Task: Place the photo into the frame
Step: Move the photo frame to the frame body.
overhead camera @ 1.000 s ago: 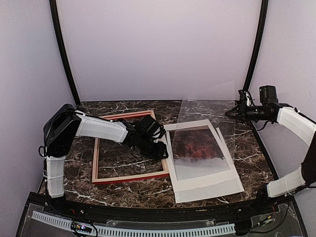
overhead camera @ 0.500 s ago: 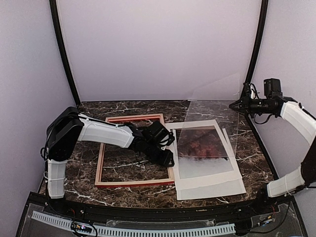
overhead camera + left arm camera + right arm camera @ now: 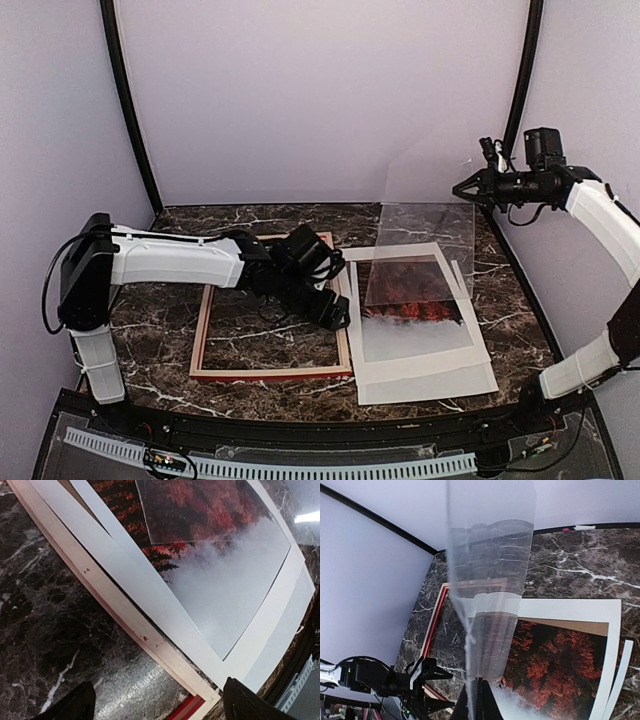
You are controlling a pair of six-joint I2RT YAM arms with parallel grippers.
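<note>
Right wrist view: we find the right jaws clamped on the clear pane (image 3: 490, 580), held aloft. Left jaws gape empty over a rail of the frame (image 3: 270, 373). The photo (image 3: 408, 330) lies inside the cream mat (image 3: 420, 372) on the desk (image 3: 160, 340), just beside the frame.

This is looking like a robotics lab test booth: plain pale walls (image 3: 320, 100) are closing in a marbled table (image 3: 160, 330), black poles (image 3: 125, 110) are rising from its far corners, and what is probably a slotted cable duct (image 3: 300, 467) is running along its near edge.
</note>
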